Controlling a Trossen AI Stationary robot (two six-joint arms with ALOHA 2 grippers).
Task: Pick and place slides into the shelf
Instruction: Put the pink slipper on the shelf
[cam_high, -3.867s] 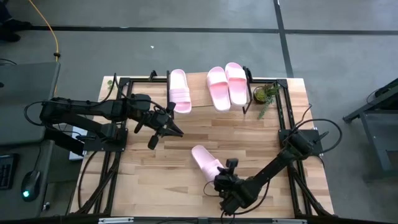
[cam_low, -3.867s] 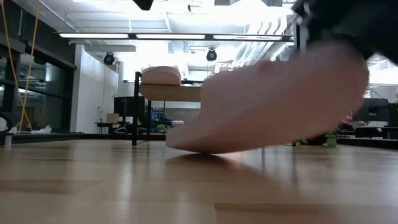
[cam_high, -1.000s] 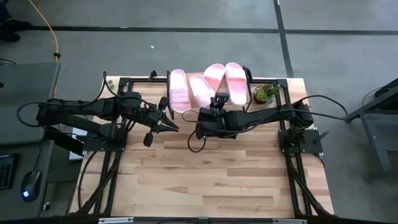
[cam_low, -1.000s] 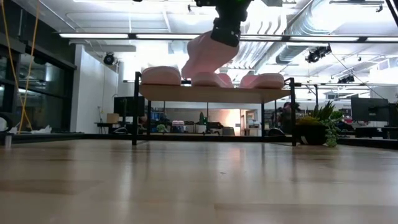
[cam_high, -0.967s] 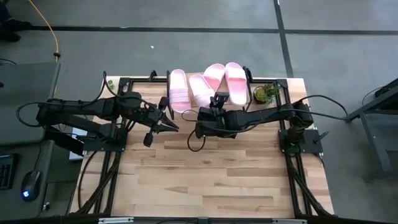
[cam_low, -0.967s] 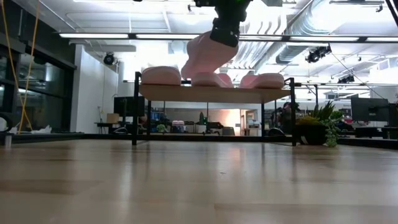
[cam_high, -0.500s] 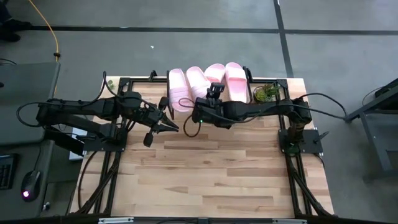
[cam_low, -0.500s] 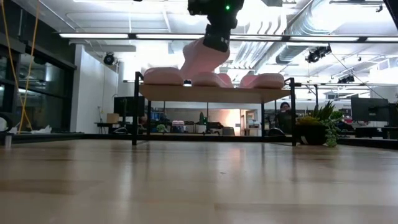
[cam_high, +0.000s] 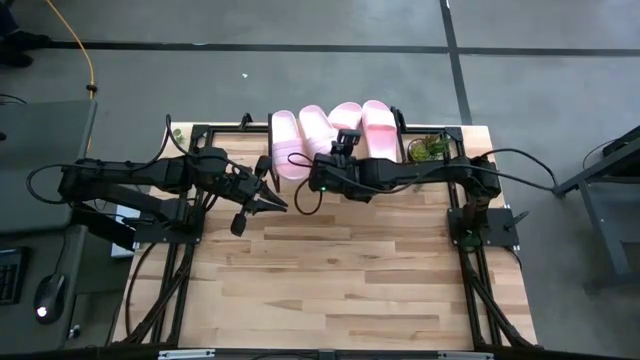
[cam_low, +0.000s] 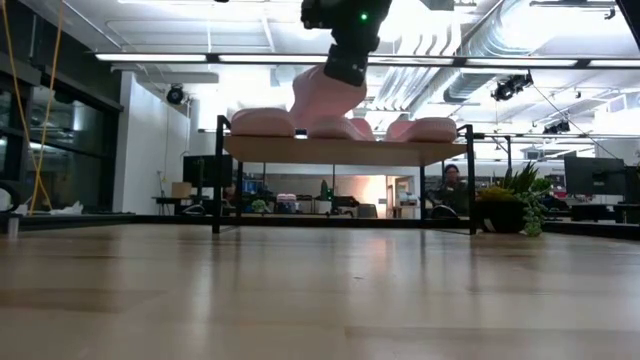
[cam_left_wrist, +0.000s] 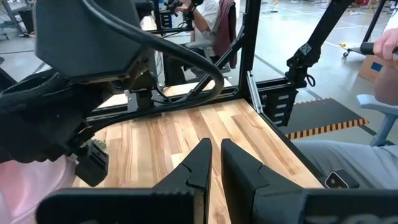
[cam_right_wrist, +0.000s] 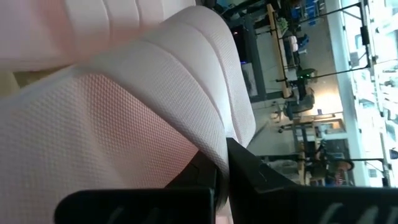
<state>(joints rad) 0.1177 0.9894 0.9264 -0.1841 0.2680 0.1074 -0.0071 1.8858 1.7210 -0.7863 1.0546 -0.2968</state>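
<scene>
**Fourth slide nearly down on shelf**

High view: four slides on the shelf (cam_high: 262, 127) at the tabletop's (cam_high: 330, 280) far edge. Three lying flat; the fourth slide (cam_high: 316, 131), second from left, clamped by its strap in the right pincer (cam_high: 338, 148). Left pincer (cam_high: 262, 195) idle over the tabletop near the shelf's left end, clenched on nothing. Against the earliest high frame, slide gone from the tabletop's middle; over the last second, shifted left into the gap, close beside the leftmost slide (cam_high: 283, 140).

Low view: fourth slide tilted, toe raised, heel at or near the board. Release and pull-back left, by the look of it; otherwise task close to done.

Left wrist view: fingers nearly together, nothing between them.

Right wrist view: dark fingers pinching pale pink rubber, strap filling the frame.
</scene>
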